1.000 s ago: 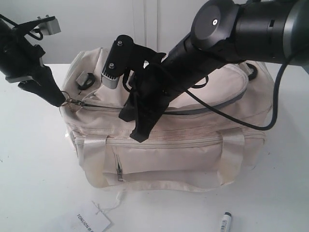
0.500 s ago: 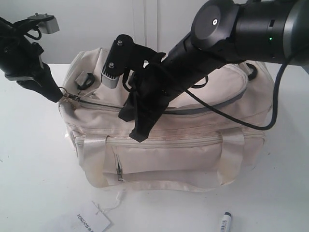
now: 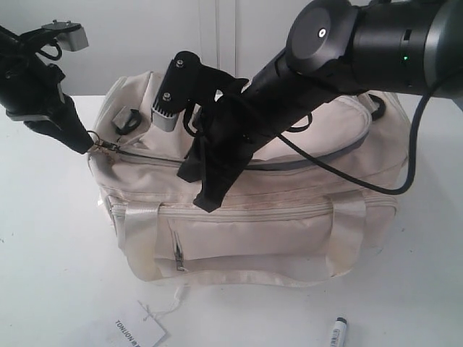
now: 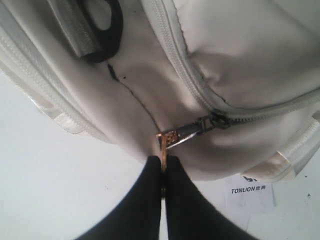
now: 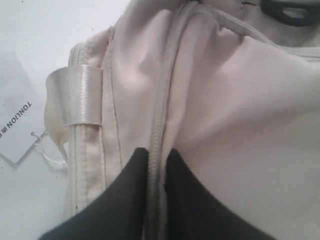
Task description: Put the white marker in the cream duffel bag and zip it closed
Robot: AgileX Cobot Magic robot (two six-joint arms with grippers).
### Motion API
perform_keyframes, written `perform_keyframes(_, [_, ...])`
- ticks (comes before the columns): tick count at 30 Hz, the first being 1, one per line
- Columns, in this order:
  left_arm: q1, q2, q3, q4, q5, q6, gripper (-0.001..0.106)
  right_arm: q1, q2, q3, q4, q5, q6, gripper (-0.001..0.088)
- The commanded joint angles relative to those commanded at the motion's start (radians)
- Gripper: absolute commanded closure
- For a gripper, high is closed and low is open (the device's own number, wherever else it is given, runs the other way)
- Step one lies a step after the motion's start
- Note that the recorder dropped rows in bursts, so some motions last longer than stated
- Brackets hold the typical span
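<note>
The cream duffel bag (image 3: 289, 217) stands on the white table. At the bag's left end my left gripper (image 3: 88, 144) is shut on the gold zipper pull (image 4: 165, 145), holding it taut off the slider (image 4: 210, 122). My right gripper (image 3: 206, 202) reaches down over the bag's front top. Its fingers (image 5: 125, 200) pinch a ridge of the zipper seam (image 5: 159, 125) between them. The white marker (image 3: 337, 331) with a black cap lies on the table in front of the bag, outside it and clear of both grippers.
A white paper tag (image 3: 137, 332) printed TONLION lies on the table front left, tied to the bag by a thread. The right arm (image 3: 347, 43) stretches over the bag's top. A shiny handle strap (image 3: 141, 238) loops down the front.
My left gripper has barely moved, and the bag's left end stays in place. The right arm has not visibly moved.
</note>
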Motion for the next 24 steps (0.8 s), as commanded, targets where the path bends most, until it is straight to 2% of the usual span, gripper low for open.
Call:
perform_keyframes(3, [0.0, 0.0, 0.0, -0.003, 0.0, 0.0, 0.105, 0.0, 0.0, 0.0, 0.0, 0.002, 0.0, 0.0486])
perform_keyframes(5, [0.0, 0.0, 0.0, -0.003, 0.0, 0.0, 0.105, 0.0, -0.007, 0.0, 0.0, -0.004, 0.005, 0.0443])
perform_keyframes(11, [0.0, 0.0, 0.0, -0.007, 0.001, 0.0, 0.105, 0.0, -0.072, 0.0, -0.008, 0.006, 0.159, 0.0439])
perform_keyframes(20, [0.0, 0.0, 0.0, -0.026, 0.012, 0.0, 0.105, -0.004, -0.19, 0.0, -0.11, 0.055, 0.414, 0.0443])
perform_keyframes(24, [0.0, 0.0, 0.0, -0.026, 0.014, 0.0, 0.09, -0.004, -0.226, 0.0, -0.151, 0.094, 0.505, 0.0443])
